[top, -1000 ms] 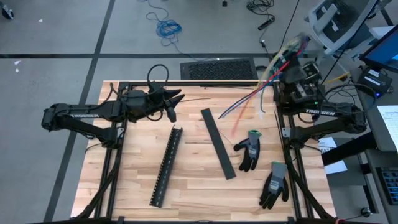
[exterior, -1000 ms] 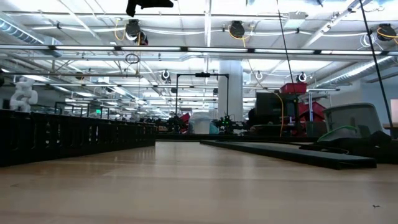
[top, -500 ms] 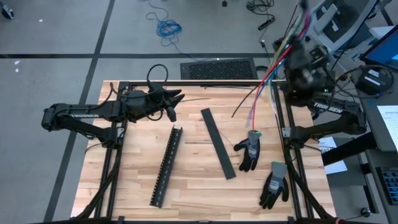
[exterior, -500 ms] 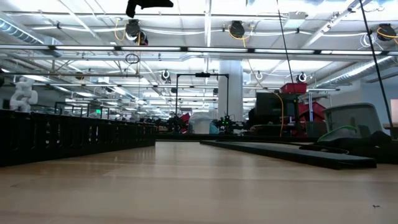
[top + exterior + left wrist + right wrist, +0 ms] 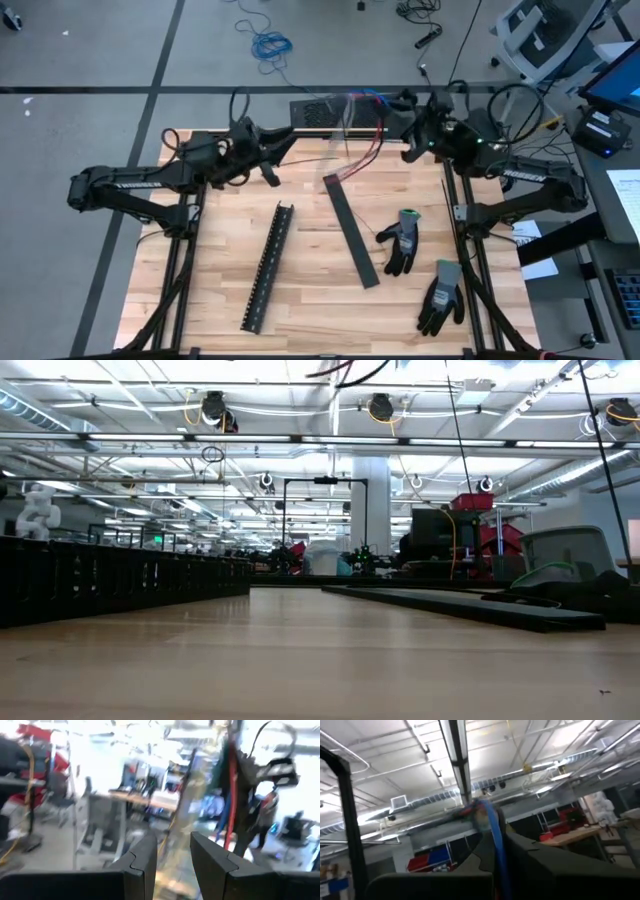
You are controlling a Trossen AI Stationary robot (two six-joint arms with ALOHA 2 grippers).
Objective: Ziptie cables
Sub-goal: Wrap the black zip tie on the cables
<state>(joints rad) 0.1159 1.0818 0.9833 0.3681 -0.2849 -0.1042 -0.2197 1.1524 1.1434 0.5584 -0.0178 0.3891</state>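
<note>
The cables (image 5: 358, 128), a loose bundle of blue, red and pale wires, hang in the air over the table's far edge. My right gripper (image 5: 408, 122) is shut on them, tipped upward. Their free ends droop toward the flat black strip (image 5: 350, 230) and show at the top of the low view (image 5: 345, 372). My left gripper (image 5: 278, 158) stands over the far left of the table, its fingers (image 5: 145, 862) a little apart, facing the cables (image 5: 227, 785). A thin dark strand (image 5: 308, 160) runs from near its tips toward the cables. My right gripper pinches the cables between its two fingers, a blue wire (image 5: 496, 851) running up out of the gap into the blurred bundle (image 5: 481, 815). The fingers slant upward, toward the table's left. The cables are lifted clear and trail slack leftward and down. Whether my left gripper touches the thin dark strand, I cannot tell.
A black slotted strip (image 5: 268, 268) lies slantwise left of centre, the flat black strip beside it. Two grey-and-black gloves (image 5: 403, 240) (image 5: 440, 295) lie at the right. A floor vent (image 5: 330, 110) sits just beyond the far edge. Bare wood lies along the near edge.
My right gripper has swung from beyond the far right corner toward the table's left along the far edge and tipped over, carrying the cables. They trailed down over the table's right side then and now stream leftward. My left gripper has tipped upward and risen slightly.
</note>
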